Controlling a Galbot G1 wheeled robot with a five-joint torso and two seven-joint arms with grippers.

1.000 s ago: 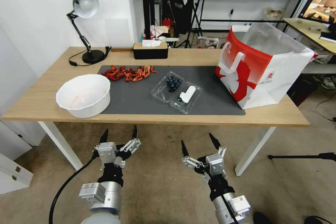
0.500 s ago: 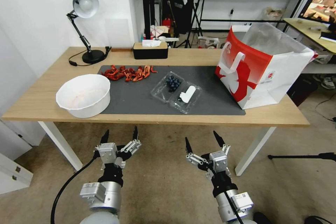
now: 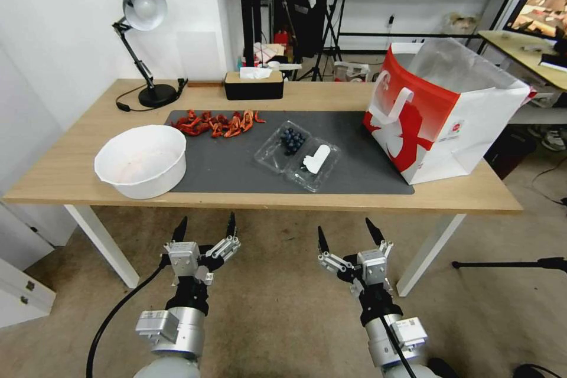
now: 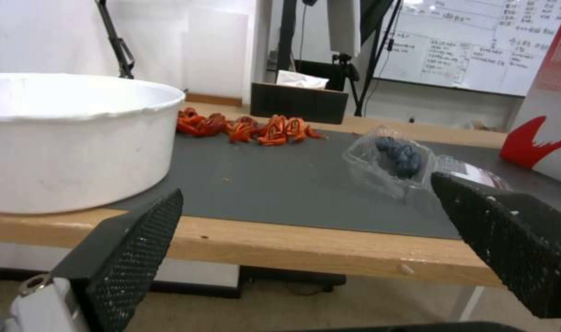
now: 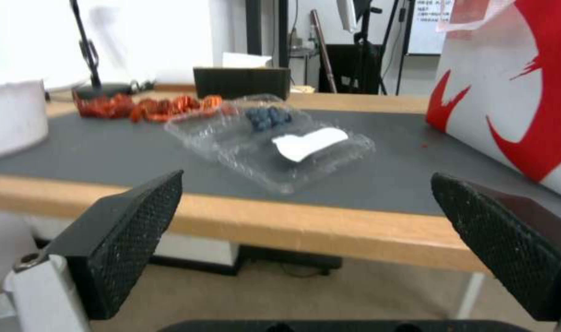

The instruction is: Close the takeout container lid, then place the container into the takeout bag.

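Observation:
The takeout container lies open on the dark mat, dark blueberries in its far half. Its lid, clear with a white oblong label, lies flat toward the table's front edge. The same container and lid face the right wrist camera; the container also sits beyond the left fingers. The red-and-white takeout bag stands open at the table's right end. Both grippers hang above table height and in front of the table edge: left gripper and right gripper, each open and holding nothing.
A large white bowl sits at the mat's left end. Red pieces lie along the mat's far edge. A black tissue box and a desk lamp stand at the back. Bare mat lies between container and bag.
The right gripper has drifted right. The left gripper has sunk a little. Things on the table have not moved.

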